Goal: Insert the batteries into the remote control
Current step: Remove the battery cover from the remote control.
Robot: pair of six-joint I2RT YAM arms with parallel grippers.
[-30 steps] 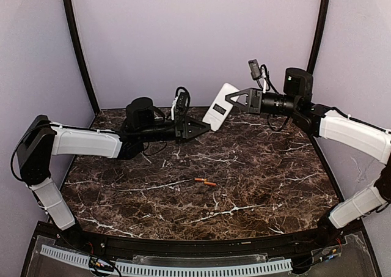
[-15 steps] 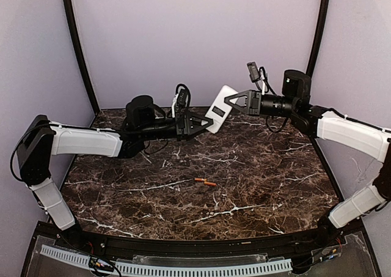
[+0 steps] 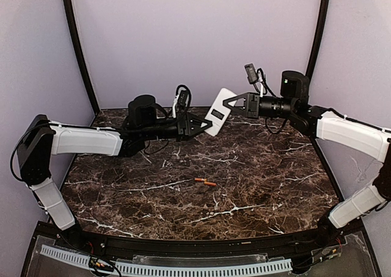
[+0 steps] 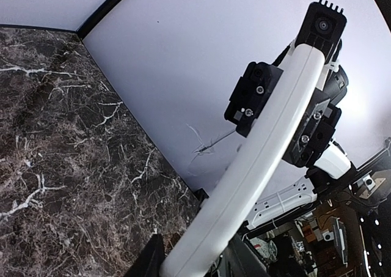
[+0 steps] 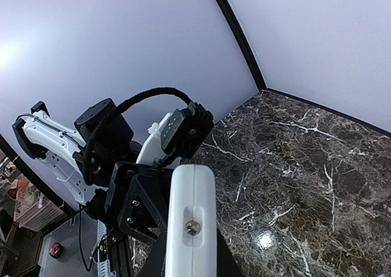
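Overhead, a dark marble-patterned table (image 3: pixel 275 185) filled the floor between pale violet walls (image 3: pixel 195 38), with two white-and-black arms reaching in from its near corners. The left arm (image 3: pixel 85 141) stretched across from the left and the right arm (image 3: pixel 348 133) from the right, and their tools met in the air above the far part of the table.

Between them hung the one remote control (image 3: pixel 218 110), well clear of the marble and held at both ends. The handset stood tilted, its long axis climbing from lower left to upper right in the overhead view. Its lower end pointed toward the left arm and its upper end lay by the right arm's tool. Its broad white face, marked by a small dark rectangle, was turned toward the overhead camera.

The left gripper (image 3: pixel 206 125) was closed on the lower end, its fingers pressed to either side of the white body at the bottom of the left wrist view. The right gripper (image 3: pixel 231 103) was clamped across the upper part. Seen edge-on from the left wrist, it had a black finger flat against each face of the remote. From the right wrist, the narrow end of the handset showed a single small screw (image 5: pixel 193 228).

Two batteries (image 3: pixel 205 181), thin and orange, lay end to end near the middle of the table, well apart from the remote. Their shared line ran left to right with a slight dip toward the right.
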